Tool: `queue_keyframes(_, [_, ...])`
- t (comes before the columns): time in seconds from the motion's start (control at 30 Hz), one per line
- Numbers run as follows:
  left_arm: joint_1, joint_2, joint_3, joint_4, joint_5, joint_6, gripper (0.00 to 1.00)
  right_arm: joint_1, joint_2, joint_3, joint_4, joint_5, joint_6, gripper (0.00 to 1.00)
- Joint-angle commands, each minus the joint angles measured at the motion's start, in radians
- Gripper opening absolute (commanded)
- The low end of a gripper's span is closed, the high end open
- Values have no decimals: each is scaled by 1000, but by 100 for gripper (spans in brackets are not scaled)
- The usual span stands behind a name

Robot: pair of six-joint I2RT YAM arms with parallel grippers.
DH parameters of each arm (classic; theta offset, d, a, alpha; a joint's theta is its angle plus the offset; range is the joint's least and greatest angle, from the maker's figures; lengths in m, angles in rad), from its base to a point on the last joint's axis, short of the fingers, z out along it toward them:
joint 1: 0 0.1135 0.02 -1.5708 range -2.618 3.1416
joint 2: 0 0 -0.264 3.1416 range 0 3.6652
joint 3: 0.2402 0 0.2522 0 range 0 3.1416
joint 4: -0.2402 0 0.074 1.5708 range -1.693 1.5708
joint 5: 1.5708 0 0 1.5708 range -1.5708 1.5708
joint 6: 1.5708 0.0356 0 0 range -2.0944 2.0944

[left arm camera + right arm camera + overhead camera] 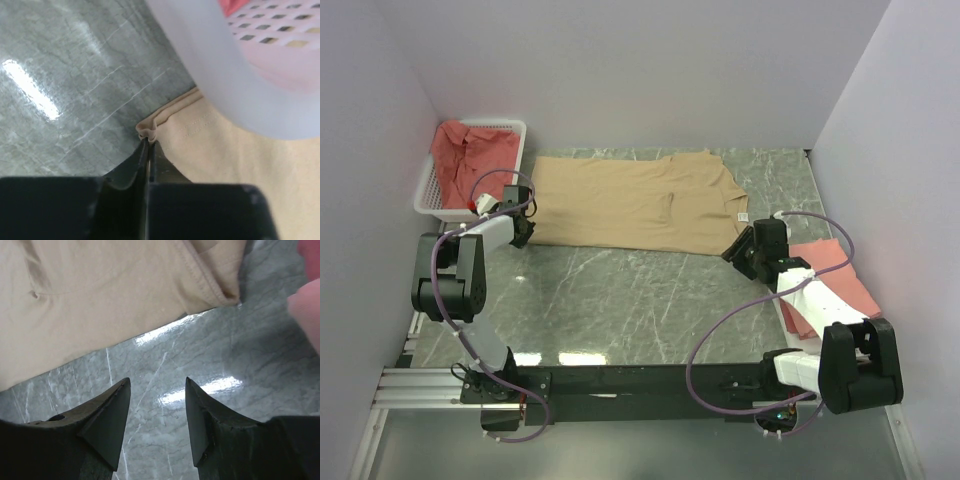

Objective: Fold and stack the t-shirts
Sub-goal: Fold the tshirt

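Tan t-shirt (630,200) first, because its near hem is where I think this could go wrong. The left gripper (149,142) has its jaws squeezed together on only a small pucker of the near left corner. With so little cloth between the tips, I'd guess a quick lift could pull the hem free.

The right gripper (157,390) stands apart with nothing between its fingers. It hangs over bare table (620,300) just short of the shirt's near right corner. If the left arm pulled alone, I'd expect the shirt to drag and bunch instead of folding cleanly.

A folded pink t-shirt (825,265) lies just beside the right arm, partly under it. A careless sweep on that side could disturb it.

From the grippers outward, the tan shirt lies spread flat across the far half of the table. Its near edge runs between the two grippers: the left corner is inside the left gripper's tips, and the right corner is just beyond the right gripper's fingertips, not touching them.

Farther back on the left is the white basket (505,124), just beside the left gripper and close enough to be bumped. The red t-shirts (465,155) are heaped inside it.
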Motion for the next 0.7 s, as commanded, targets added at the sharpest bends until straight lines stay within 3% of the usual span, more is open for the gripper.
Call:
queue_keyframes(0.0, [-2,-23,-3,31,-21,5,1,-30,-26,-3,-5,30,-13,55])
queue_keyframes(0.33, [0,-170,-99,-5,-71,-9,1,-101,43,41,-59,145,-18,55])
queue_keyframes(0.67, [9,-213,-131,-9,-56,1,1,-102,210,115,12,141,2,52])
